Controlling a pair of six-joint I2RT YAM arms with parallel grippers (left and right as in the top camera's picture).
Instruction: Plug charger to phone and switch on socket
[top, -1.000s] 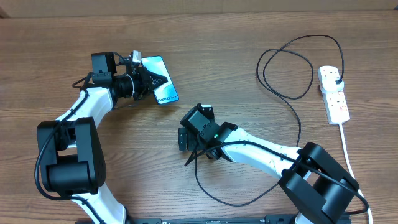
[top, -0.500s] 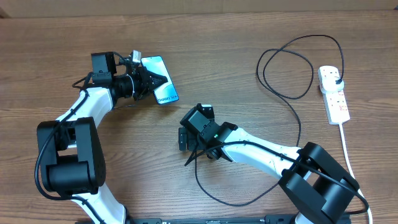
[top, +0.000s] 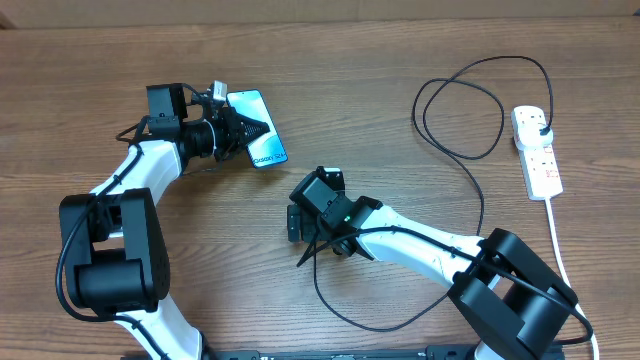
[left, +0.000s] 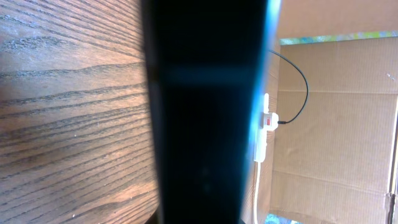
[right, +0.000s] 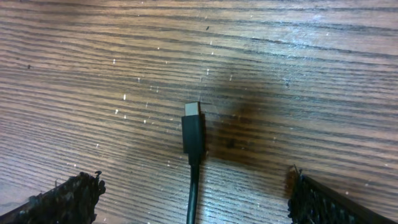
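Presently pinches the phone (top: 264, 150) in the jaws of the left gripper (top: 243, 129), ten o'clock on the bench (top: 400, 60). Poises the right gripper (right: 194, 183), jaws spread, over the charger (right: 193, 130) tip near centre. Leaves plugging-in and switching the socket (top: 538, 152), three o'clock, undone.

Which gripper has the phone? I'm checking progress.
The left gripper, shut on the phone; the right gripper is open, holding nothing.
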